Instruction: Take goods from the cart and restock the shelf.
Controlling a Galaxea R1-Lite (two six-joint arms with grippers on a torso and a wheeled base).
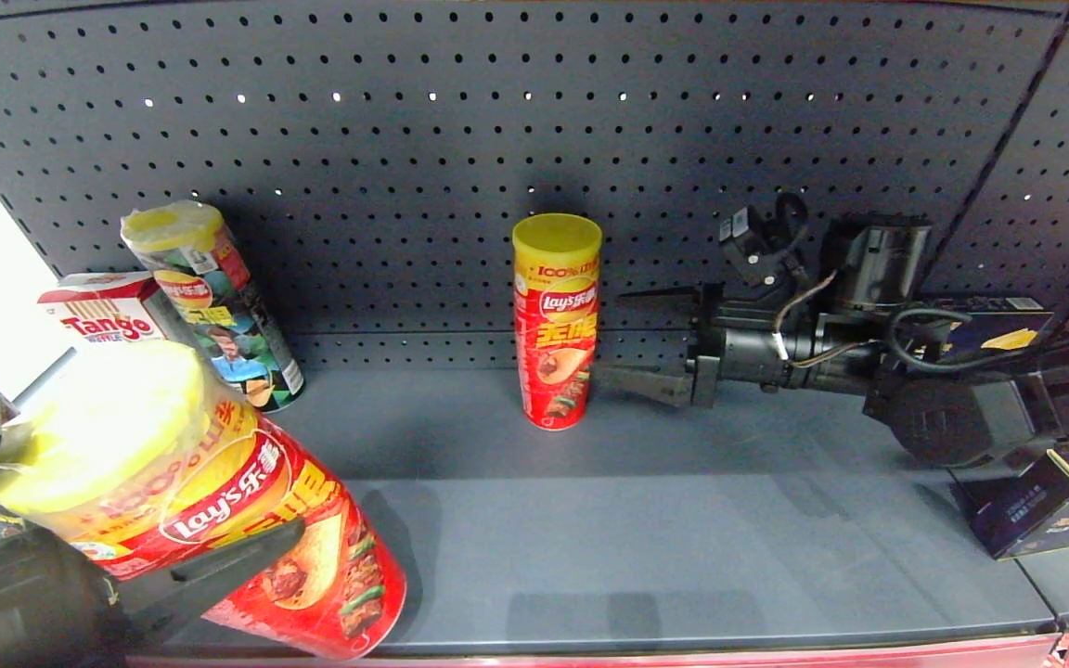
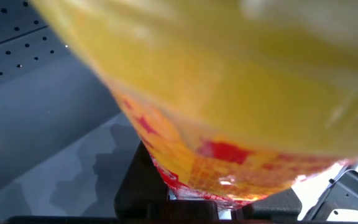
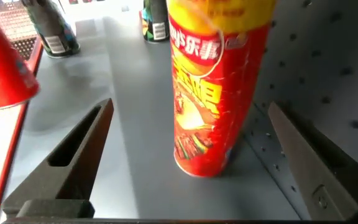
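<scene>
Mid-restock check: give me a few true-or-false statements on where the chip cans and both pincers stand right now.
1. The upright red chips can stands mid-shelf. True.
2. The right pincer is clamped on it. False: its jaws are open, one on each side of the can.
3. The left pincer holds a tilted red chips can. True.
4. The wafer box sits at the shelf's right end. False: it is at the left, beside the dark chips can.

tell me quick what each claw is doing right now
Left claw: closed on a tilted chip can.
Right claw: open, not gripping the standing chip can in front of it.
</scene>
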